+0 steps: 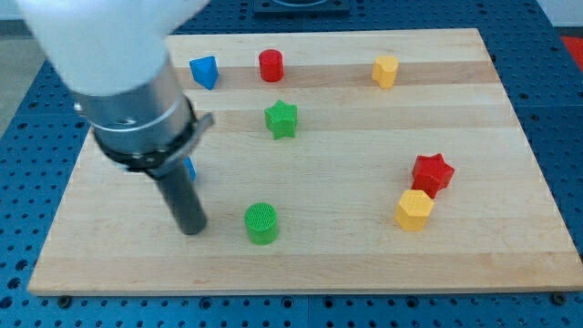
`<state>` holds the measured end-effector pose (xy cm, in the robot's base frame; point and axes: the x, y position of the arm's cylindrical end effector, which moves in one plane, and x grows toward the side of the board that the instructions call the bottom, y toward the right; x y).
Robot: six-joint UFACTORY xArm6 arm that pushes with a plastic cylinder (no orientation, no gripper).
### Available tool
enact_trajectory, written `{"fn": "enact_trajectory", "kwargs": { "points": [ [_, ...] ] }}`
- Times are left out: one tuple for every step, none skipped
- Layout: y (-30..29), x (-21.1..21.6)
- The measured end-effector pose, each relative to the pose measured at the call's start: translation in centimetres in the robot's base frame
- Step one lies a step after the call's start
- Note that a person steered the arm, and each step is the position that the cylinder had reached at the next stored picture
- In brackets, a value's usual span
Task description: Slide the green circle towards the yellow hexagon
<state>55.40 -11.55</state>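
The green circle (261,223) sits on the wooden board near the view's bottom, left of centre. My tip (192,230) rests on the board just left of it, a small gap apart. A yellow hexagon (414,210) lies at the lower right, touching a red star (432,173) above it. A yellow heart (385,70) sits near the view's top right.
A green star (281,118) lies above the green circle. A red cylinder (271,66) and a blue block (204,71) sit near the top edge. Another blue block (190,169) is mostly hidden behind the arm. The wooden board (492,264) lies on a blue perforated table.
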Motion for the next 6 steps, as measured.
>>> {"fn": "enact_trajectory", "kwargs": {
  "points": [
    [2.3, 0.3],
    [3.1, 0.5],
    [7.0, 0.5],
    [12.1, -0.1],
    [15.6, -0.4],
    [19.9, -0.4]
  ]
}}
